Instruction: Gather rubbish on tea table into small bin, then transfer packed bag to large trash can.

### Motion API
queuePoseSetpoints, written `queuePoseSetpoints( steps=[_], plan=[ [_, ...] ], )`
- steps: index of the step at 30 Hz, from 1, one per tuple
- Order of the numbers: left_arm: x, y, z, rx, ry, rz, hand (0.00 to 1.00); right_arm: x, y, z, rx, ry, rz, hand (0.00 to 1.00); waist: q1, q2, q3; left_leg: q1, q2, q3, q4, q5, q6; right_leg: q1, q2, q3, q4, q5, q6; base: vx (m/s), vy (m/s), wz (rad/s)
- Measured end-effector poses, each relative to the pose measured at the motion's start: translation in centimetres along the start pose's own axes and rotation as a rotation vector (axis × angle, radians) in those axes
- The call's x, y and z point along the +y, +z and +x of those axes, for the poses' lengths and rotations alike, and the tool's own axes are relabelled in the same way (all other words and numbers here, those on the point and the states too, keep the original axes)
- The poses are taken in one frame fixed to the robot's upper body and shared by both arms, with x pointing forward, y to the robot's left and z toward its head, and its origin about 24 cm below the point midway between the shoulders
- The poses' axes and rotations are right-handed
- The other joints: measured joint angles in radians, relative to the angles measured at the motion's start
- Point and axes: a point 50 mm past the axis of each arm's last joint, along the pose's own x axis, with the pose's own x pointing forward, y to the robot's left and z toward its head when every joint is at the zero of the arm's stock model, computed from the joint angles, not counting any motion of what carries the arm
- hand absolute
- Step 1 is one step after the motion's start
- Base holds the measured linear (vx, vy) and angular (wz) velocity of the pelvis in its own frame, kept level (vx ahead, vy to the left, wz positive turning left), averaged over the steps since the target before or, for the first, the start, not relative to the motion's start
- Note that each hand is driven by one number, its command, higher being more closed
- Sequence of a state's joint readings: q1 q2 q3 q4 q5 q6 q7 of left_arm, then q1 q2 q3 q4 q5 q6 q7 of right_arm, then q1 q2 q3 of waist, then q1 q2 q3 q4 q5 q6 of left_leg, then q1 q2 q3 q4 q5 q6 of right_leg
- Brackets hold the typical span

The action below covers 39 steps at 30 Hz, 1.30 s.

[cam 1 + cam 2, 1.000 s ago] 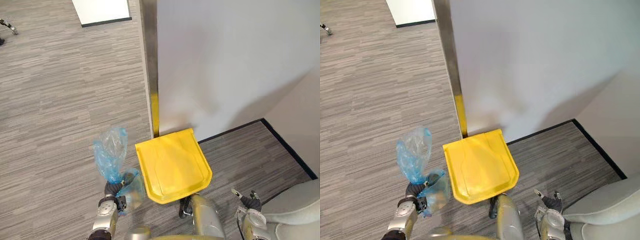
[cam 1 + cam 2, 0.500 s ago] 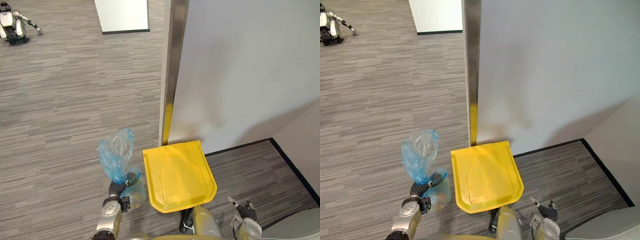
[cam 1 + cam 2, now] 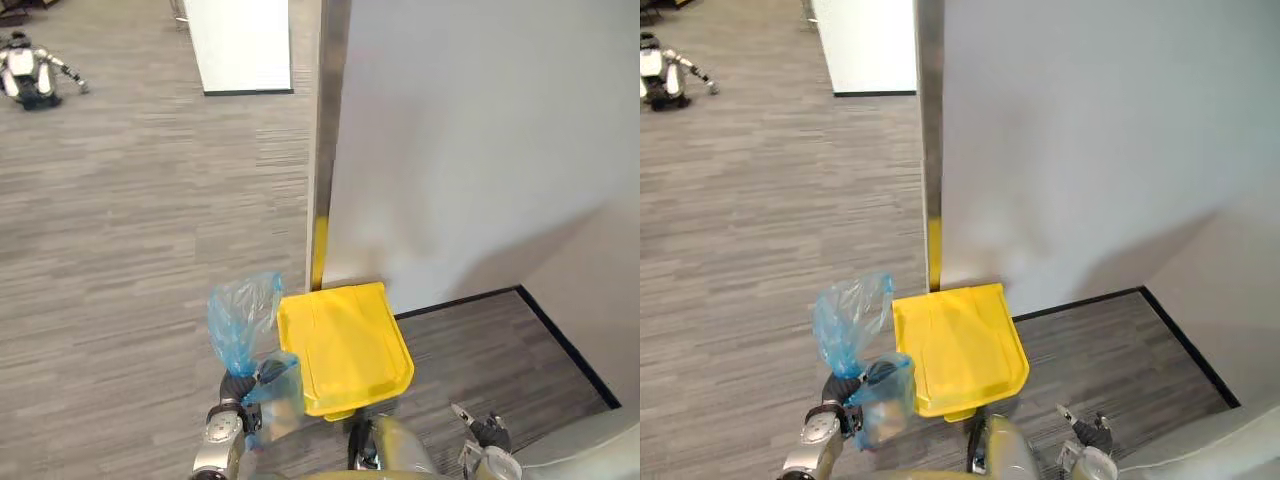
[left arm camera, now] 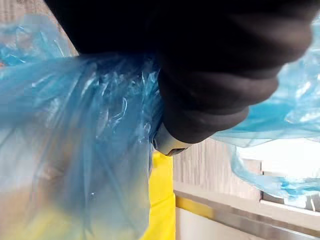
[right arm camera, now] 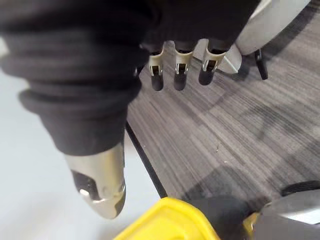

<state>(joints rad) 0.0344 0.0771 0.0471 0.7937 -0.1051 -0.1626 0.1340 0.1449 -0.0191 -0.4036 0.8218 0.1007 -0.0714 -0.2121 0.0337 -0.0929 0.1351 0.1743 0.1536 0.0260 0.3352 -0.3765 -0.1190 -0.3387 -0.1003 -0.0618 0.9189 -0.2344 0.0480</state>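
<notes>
The work is in the 2nd part of the task: the packed bag is off the tea table and has reached the large trash can (image 3: 345,345), a yellow bin that stands against the foot of the grey wall (image 3: 470,140).

The left hand (image 3: 238,388) is just beside the can's left edge, its dark-tipped fingers curled tight round the gathered neck of the blue bag (image 3: 243,318). The bag's loose top puffs up above the fist. Its filled lower part hangs below the fist, close against the can's left front corner; whether it touches the can cannot be told. The left wrist view shows the blue film bunched under the hand, with yellow showing through and past it.

The right hand (image 5: 179,75) hangs low to the right of the can, near its front. Its fingers are straight and relaxed, the thumb stands apart, and it holds nothing.

The can's yellow lid lies flat and closed, so the bag cannot drop in yet. The next move probably calls for opening that lid. The free right hand looks best placed for this, reaching for the front lip. The left hand then has to raise the bag clear of the rim, bring it over the opening and only then loosen its hold.
</notes>
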Motion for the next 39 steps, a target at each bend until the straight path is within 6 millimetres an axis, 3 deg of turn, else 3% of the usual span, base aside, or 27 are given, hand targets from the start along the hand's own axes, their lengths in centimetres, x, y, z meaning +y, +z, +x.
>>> queuePoseSetpoints(
  steps=[2, 3, 4, 5, 6, 7, 10, 13, 14, 15, 17, 19, 20, 22, 23, 27, 28, 35, 39],
  plan=[
    [0.0, -0.7, -0.3, 0.019, 0.004, -0.01, 1.0, -0.3, -0.5, 0.0, 0.02, -0.007, -0.01, 0.0, 0.008, -0.014, -0.012, -0.034, -0.01, -0.016, 0.036, 0.003, -0.013, 0.048, -0.021, 0.018, 0.015, -0.071, 0.049, -0.09, -0.154, 0.3],
    [-0.1, -1.1, -0.5, 0.038, 0.018, -0.043, 1.0, -0.5, -0.3, 0.1, 0.016, -0.011, -0.016, 0.0, 0.016, 0.01, -0.03, -0.084, 0.007, -0.024, 0.051, 0.003, -0.018, 0.076, 0.028, 0.005, -0.115, -0.096, 0.048, -0.15, -0.117, -0.41],
    [-0.9, -1.1, -0.6, 0.043, 0.002, -0.064, 1.0, -0.3, 0.9, 0.6, -0.019, -0.006, -0.017, 0.0, 0.042, 0.071, -0.045, -0.127, 0.013, -0.026, -0.001, 0.016, 0.006, 0.115, 0.093, 0.042, -0.309, -0.086, -0.004, -0.16, -0.057, -0.72],
    [-1.0, -1.0, -0.6, 0.032, 0.005, -0.075, 1.0, 0.2, 1.6, 0.8, -0.036, 0.005, -0.015, 0.0, 0.055, 0.093, -0.042, -0.137, 0.013, -0.04, -0.022, 0.041, 0.032, 0.11, 0.113, 0.059, -0.338, -0.062, -0.015, -0.2, -0.075, -0.71],
    [-0.3, -0.2, -0.2, 0.0, 0.024, -0.076, 1.0, 1.1, 1.8, 0.9, -0.034, 0.029, -0.024, 0.0, 0.043, 0.053, -0.038, -0.164, -0.026, -0.036, -0.038, 0.106, -0.01, 0.11, 0.083, 0.084, -0.325, -0.11, -0.034, -0.16, -0.114, -0.02],
    [-0.4, -0.2, -0.1, 0.013, 0.016, -0.068, 1.0, 1.0, 1.8, 1.2, -0.021, 0.025, -0.04, 0.0, 0.026, 0.064, -0.03, -0.185, -0.015, -0.06, -0.038, 0.123, -0.014, 0.116, 0.1, 0.079, -0.356, -0.077, -0.047, -0.16, -0.101, 0.27],
    [-0.1, 0.0, 0.0, 0.004, 0.02, -0.06, 1.0, 0.1, 1.5, 1.2, -0.009, 0.0, -0.048, 0.0, 0.031, 0.08, -0.02, -0.247, -0.037, -0.077, -0.053, 0.173, 0.005, 0.13, 0.101, 0.04, -0.439, -0.009, -0.06, -0.18, -0.018, 0.31],
    [0.7, -0.2, 0.0, 0.009, 0.036, -0.058, 1.0, 0.1, 1.0, 1.2, 0.012, -0.001, -0.047, 0.0, 0.03, 0.067, -0.015, -0.287, -0.031, -0.075, -0.074, 0.244, -0.023, 0.131, 0.09, -0.001, -0.486, 0.023, -0.068, -0.15, -0.04, 0.57],
    [0.8, -0.3, -0.1, 0.012, 0.038, -0.05, 1.0, 0.3, 0.9, 1.1, 0.016, 0.0, -0.033, 0.0, 0.025, 0.061, -0.021, -0.29, -0.017, -0.054, -0.114, 0.278, -0.022, 0.136, 0.075, -0.044, -0.553, 0.072, -0.079, -0.14, 0.005, 0.74],
    [0.8, -0.2, -0.1, 0.01, 0.035, -0.049, 1.0, 0.4, 1.2, 1.2, 0.009, -0.004, -0.021, 0.0, 0.007, 0.061, -0.006, -0.327, 0.01, 0.029, 0.008, 0.239, 0.028, 0.145, 0.066, -0.082, -0.581, 0.099, -0.086, -0.14, 0.028, 0.77],
    [0.7, -0.4, -0.1, 0.015, 0.03, -0.046, 1.0, 0.3, 1.0, 1.1, 0.017, -0.012, -0.001, 0.0, -0.003, 0.059, -0.003, -0.319, 0.029, 0.092, 0.127, 0.183, 0.061, 0.156, 0.041, -0.133, -0.582, 0.108, -0.083, -0.18, 0.062, 0.88],
    [0.3, -0.5, -0.2, 0.017, 0.011, -0.031, 1.0, 0.1, 0.6, 1.1, 0.026, -0.018, 0.004, 0.0, -0.025, 0.062, -0.002, -0.25, 0.047, 0.15, 0.111, 0.162, 0.06, 0.179, 0.013, -0.177, -0.606, 0.128, -0.051, -0.24, 0.171, 0.87],
    [0.1, -0.5, -0.2, 0.017, 0.001, -0.026, 1.0, -0.1, 0.6, 1.1, 0.026, -0.023, 0.006, 0.0, -0.025, 0.075, -0.004, -0.22, 0.038, 0.161, 0.028, 0.151, 0.038, 0.179, 0.014, -0.178, -0.621, 0.14, -0.035, -0.24, 0.246, 0.46],
    [0.7, -0.8, -0.3, 0.028, 0.013, -0.008, 1.0, 0.5, 0.1, 0.9, 0.053, -0.008, 0.013, 0.0, -0.025, 0.076, -0.009, -0.196, 0.005, 0.174, -0.095, 0.173, 0.032, 0.18, 0.0, -0.16, -0.671, 0.168, -0.001, -0.17, 0.205, 0.17],
    [0.9, -1.0, -0.4, 0.032, 0.013, 0.004, 1.0, 0.5, -0.4, 0.7, 0.067, -0.006, 0.016, 0.0, -0.028, 0.062, -0.019, -0.189, -0.029, 0.169, -0.137, 0.198, 0.038, 0.193, -0.008, -0.142, -0.72, 0.204, 0.01, -0.1, 0.136, 0.21],
    [1.9, -2.0, -0.6, 0.074, 0.028, 0.038, 1.0, -0.7, -1.5, 0.6, 0.103, -0.033, -0.004, 0.0, -0.046, 0.073, -0.023, -0.16, -0.073, 0.168, -0.173, 0.206, 0.055, 0.254, -0.021, -0.101, -0.83, 0.274, 0.024, -0.06, 0.157, 0.06],
    [2.1, -2.4, -0.7, 0.091, 0.033, 0.042, 1.0, -0.6, -1.6, 0.6, 0.106, -0.032, -0.006, 0.0, -0.05, 0.064, -0.032, -0.156, -0.081, 0.169, -0.183, 0.208, 0.055, 0.261, -0.023, -0.095, -0.851, 0.288, 0.024, 0.02, 0.093, -0.08],
    [2.8, -3.0, -0.8, 0.122, 0.047, 0.062, 1.0, -1.0, -1.5, 0.7, 0.106, -0.04, -0.014, 0.0, -0.05, 0.084, -0.029, -0.105, -0.084, 0.191, -0.218, 0.215, 0.066, 0.301, -0.005, -0.074, -0.897, 0.301, 0.035, 0.11, 0.034, -0.11],
    [2.8, -2.6, -0.6, 0.111, 0.046, 0.07, 1.0, -1.3, -0.2, 1.2, 0.07, -0.045, -0.023, 0.0, -0.051, 0.086, -0.032, -0.08, -0.086, 0.183, -0.224, 0.214, 0.068, 0.326, -0.003, -0.072, -0.923, 0.301, 0.034, 0.12, 0.003, -0.02]
  ],
)
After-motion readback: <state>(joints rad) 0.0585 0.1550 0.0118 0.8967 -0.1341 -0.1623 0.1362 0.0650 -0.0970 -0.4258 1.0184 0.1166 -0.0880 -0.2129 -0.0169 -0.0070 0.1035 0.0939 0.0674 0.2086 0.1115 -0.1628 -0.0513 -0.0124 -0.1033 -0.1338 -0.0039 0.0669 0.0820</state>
